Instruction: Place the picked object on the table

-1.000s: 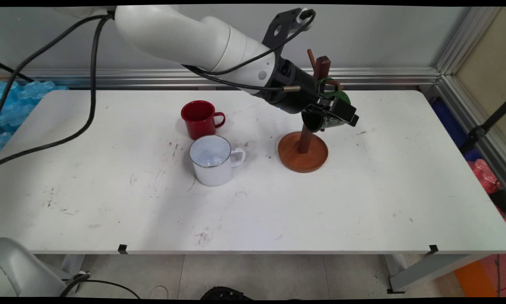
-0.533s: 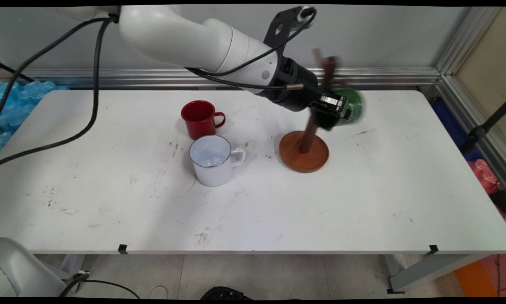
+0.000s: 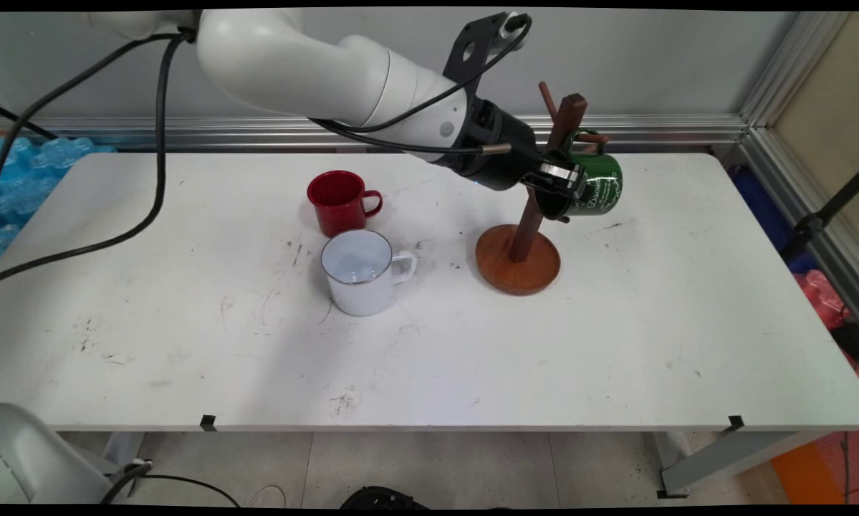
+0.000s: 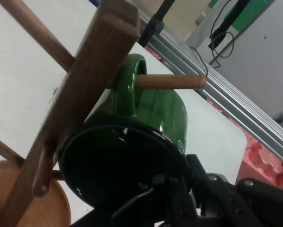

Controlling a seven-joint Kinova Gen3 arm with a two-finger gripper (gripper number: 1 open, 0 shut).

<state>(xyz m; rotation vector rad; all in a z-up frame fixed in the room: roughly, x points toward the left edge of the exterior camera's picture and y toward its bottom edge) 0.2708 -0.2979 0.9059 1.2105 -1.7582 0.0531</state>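
— Three mugs, by our count: nearest us the white mug (image 3: 358, 272) on the counter (image 3: 185, 344), the red mug (image 3: 337, 201) just behind it, and farther back the green mug (image 3: 592, 186), hooked by its handle over a peg of the single wooden mug tree (image 3: 519, 247).

— And the gripper (image 3: 559, 183)?

— Closed on the green mug's rim, one finger inside the mouth as we read the hand view. That mug hangs clear of the counter, tipped on its side.

— What has changed?

— A second ago the tree's post stood upright; now we see it leaning right, its top toward the far wall, and the mug has swung out to the right with it. We judge the handle is dragging the stand, which could topple.

— Anything else?

— One arm, black cables trailing.
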